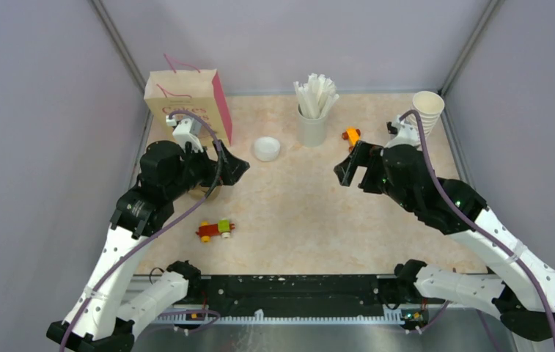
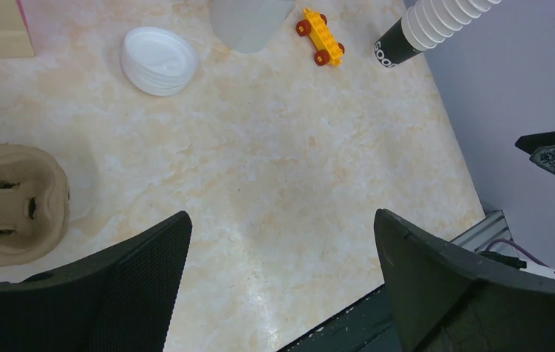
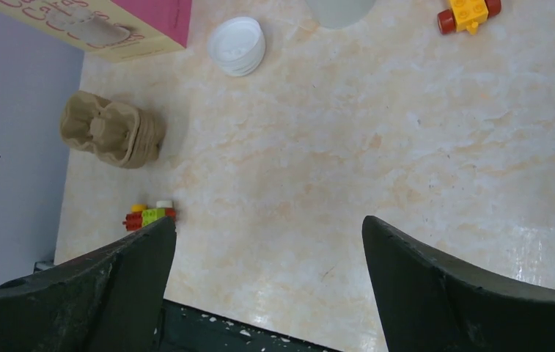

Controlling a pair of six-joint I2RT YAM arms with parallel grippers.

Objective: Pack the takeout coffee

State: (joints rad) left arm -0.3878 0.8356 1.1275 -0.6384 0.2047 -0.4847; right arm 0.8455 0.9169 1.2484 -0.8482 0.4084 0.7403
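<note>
- Marbled table (image 1: pixel 296 213) from above: I see the white cups (image 1: pixel 428 108) stacked at the far right corner, with the lids (image 1: pixel 266 149) just left of the stick holder (image 1: pixel 312 125).
- Left wrist: the left jaws are spread wide apart, and the cardboard tray (image 2: pixel 10 202) lies beside them.
- Right wrist: the right jaws are likewise wide apart, above the table.

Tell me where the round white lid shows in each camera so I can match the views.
Top external: the white lid lies left of centre, just left of the stick holder.
Left wrist: the lid is in the upper left.
Right wrist: the lid is near the top edge, left of centre.
Shared landmark: the yellow toy car, to the lid's right in every view.
</note>
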